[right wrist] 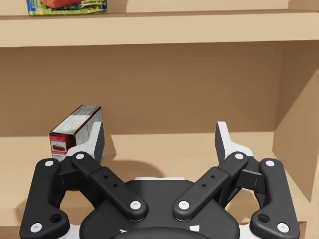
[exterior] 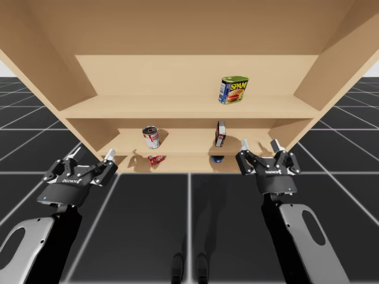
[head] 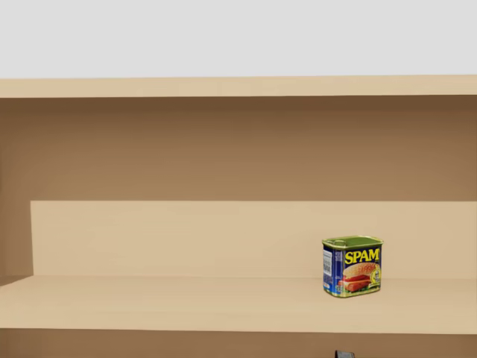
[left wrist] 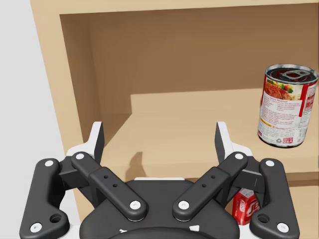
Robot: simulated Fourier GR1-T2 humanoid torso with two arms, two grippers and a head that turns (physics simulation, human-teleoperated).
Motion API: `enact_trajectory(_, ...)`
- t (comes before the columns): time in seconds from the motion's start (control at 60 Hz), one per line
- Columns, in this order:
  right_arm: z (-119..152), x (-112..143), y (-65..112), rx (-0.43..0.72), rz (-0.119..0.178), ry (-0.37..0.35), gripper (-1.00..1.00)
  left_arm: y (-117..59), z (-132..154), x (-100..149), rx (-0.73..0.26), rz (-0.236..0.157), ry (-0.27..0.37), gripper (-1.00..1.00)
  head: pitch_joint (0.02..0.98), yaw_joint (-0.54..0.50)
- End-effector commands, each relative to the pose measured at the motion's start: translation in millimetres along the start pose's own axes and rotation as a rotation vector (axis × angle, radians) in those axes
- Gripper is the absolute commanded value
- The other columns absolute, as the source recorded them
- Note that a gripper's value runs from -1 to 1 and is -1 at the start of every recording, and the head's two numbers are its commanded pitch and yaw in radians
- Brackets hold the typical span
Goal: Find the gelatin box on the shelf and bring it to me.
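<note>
My left gripper (exterior: 92,155) hangs before the lower left part of the tall wooden shelf unit (exterior: 177,106). Its fingers are spread wide and nothing is between them. The small red cardboard box (exterior: 156,159), the task's thing, lies on the lowest board, ahead of this gripper and off to its right. In the left wrist view the box peeks out from behind the right finger's linkage, untouched. One board higher, ahead and to the right of the same gripper, a round tin can with a red-and-white label (left wrist: 287,105) stands upright.

My right gripper (exterior: 259,145) is level with the middle board, also fully open and empty. A dark upright box with a red band (right wrist: 75,130) stands on that board, ahead of the gripper and just beyond its left finger. Above it, on the top board, stands a blue-and-yellow rectangular tin (head: 352,266). A small dark blue object (exterior: 217,158) sits on the lowest board below the dark box; I cannot tell what it is.
</note>
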Motion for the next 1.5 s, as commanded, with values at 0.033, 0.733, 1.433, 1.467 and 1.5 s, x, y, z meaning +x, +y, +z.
enact_trajectory(0.033, 2, -1, 2.8, -0.004, -0.009, 0.001, -1.00, 0.2, 0, 0, -0.001, 0.001, 0.001, -1.00, 0.069, 0.03)
enact_trajectory(0.733, -2, 0, 2.1, 0.001, 0.006, 0.039, -1.00, 0.5, -1, 1, -0.022, 0.014, 0.011, -1.00, 0.537, 0.11)
enact_trajectory(1.433, -1, -4, 8.3, 0.004, 0.025, 0.060, -1.00, -8.9, 19, 25, -0.112, 0.085, -0.007, -1.00, 0.727, 0.28)
enact_trajectory(1.467, -1, -4, 8.2, 0.003, 0.024, 0.059, -1.00, -8.3, 25, 31, -0.140, 0.086, -0.004, -1.00, 0.726, 0.28)
enact_trajectory(1.5, -1, -4, 8.1, 0.004, 0.024, 0.060, -1.00, -8.0, 29, 35, -0.160, 0.070, 0.000, -1.00, 0.725, 0.29)
